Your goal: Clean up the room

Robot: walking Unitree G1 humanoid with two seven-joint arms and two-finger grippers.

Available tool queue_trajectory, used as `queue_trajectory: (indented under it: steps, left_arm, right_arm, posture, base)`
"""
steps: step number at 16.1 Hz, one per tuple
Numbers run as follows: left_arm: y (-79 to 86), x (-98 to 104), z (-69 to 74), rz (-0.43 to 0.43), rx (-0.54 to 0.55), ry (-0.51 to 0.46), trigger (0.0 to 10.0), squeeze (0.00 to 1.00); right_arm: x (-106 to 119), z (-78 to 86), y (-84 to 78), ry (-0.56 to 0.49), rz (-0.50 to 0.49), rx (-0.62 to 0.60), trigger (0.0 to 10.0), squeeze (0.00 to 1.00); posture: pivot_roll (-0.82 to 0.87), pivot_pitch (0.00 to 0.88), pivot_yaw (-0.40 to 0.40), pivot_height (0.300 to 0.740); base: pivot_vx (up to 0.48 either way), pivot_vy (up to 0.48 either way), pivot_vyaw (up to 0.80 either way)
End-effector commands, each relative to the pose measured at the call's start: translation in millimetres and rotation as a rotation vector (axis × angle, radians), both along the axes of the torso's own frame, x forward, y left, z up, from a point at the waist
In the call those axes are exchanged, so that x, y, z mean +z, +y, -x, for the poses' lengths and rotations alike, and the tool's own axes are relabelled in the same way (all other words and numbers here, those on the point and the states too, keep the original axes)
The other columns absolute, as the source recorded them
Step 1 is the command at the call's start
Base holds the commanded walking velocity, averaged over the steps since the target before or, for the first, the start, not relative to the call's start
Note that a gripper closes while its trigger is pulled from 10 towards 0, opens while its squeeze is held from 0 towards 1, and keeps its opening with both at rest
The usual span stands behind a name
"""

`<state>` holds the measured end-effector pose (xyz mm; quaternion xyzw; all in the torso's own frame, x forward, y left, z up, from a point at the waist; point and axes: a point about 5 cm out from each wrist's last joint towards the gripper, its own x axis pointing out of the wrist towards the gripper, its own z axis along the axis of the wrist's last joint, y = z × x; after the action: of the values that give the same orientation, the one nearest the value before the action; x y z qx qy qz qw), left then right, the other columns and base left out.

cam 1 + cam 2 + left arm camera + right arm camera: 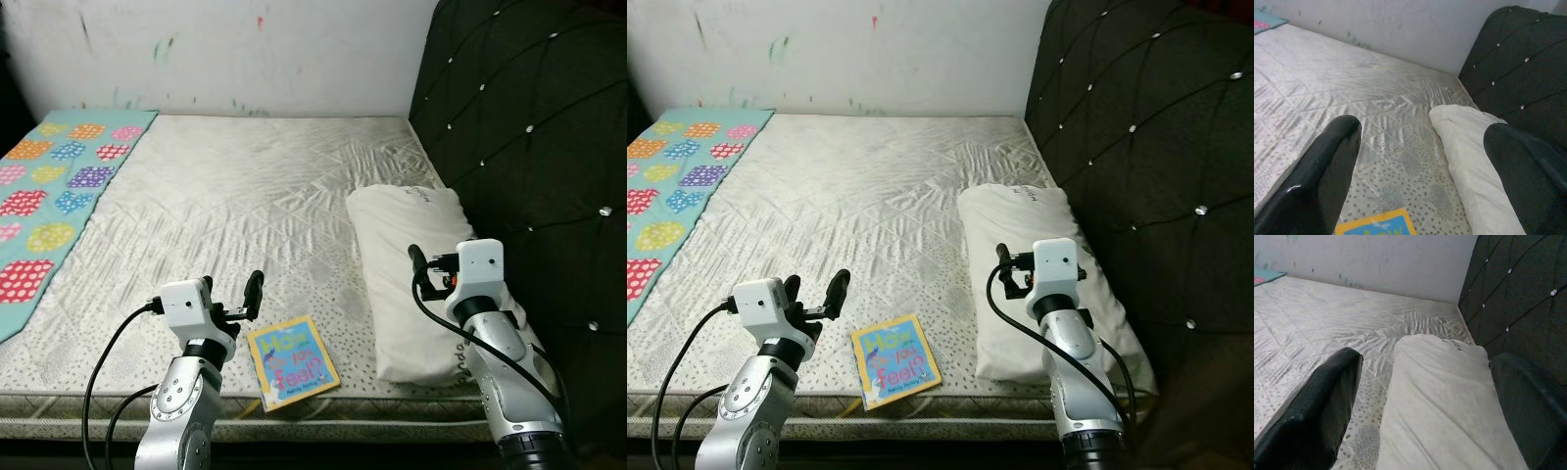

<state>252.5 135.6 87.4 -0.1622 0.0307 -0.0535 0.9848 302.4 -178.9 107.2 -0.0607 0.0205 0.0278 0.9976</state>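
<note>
The book (292, 362) lies flat on the bare mattress (255, 215), cover up, near the mattress's front edge. Its long axis runs roughly from the front edge toward the wall, turned slightly so the top of the cover leans toward the robot's left. The title lettering reads upright from the robot's side. The white pillow (411, 264) lies on the mattress to the robot's right of the book, just beside it, with its long axis running from front to back along the dark tufted headboard (529, 147). A patterned blanket (49, 206) with coloured dotted patches covers the mattress's far left side, well apart from the book. The left hand (245, 299) hovers above the mattress just to the left of and slightly behind the book; its two black fingers (1322, 181) are spread wide and hold nothing, and the book's upper edge appears between them in the left wrist view. The right hand (1425, 411) hovers over the pillow, fingers spread wide, holding nothing; it is not touching the pillow.
</note>
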Motion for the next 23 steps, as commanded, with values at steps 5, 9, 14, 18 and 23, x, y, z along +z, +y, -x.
queue_trajectory:
  steps: [5,9,14,18,23]
  left_arm:
    - [-3.7,-1.4,0.1,0.028,0.011,0.022,10.0,0.00]
    - [-4.8,-7.6,-0.5,0.037,0.008,0.055,10.0,0.00]
    - [-2.4,-9.8,0.6,0.041,0.025,0.070,10.0,0.00]
    - [-1.9,-10.1,1.3,0.039,0.025,0.072,10.0,0.00]
    - [-2.2,-10.7,2.1,0.037,0.023,0.076,10.0,0.00]
  right_arm:
    - [-5.8,0.7,10.4,0.030,0.053,0.070,10.0,0.00]
    - [-20.4,3.5,8.5,0.108,0.061,0.049,10.0,0.00]
    - [-25.8,8.1,8.6,0.127,0.021,0.038,10.0,0.00]
    - [-26.8,9.3,10.6,0.133,0.014,0.049,10.0,0.00]
    - [-28.8,11.2,11.0,0.144,0.013,0.064,10.0,0.00]
  posture:
    - [-0.06,0.000,-0.017,0.740]
    - [-0.06,0.000,-0.020,0.740]
    - [-0.06,0.000,-0.019,0.740]
    - [-0.06,0.000,-0.019,0.740]
    - [-0.06,0.000,-0.020,0.690]
  base:
    - [0.000,0.000,0.32]
    - [0.000,0.000,0.20]
    - [0.000,0.000,0.00]
    - [0.000,0.000,0.00]
    - [0.000,0.000,0.00]
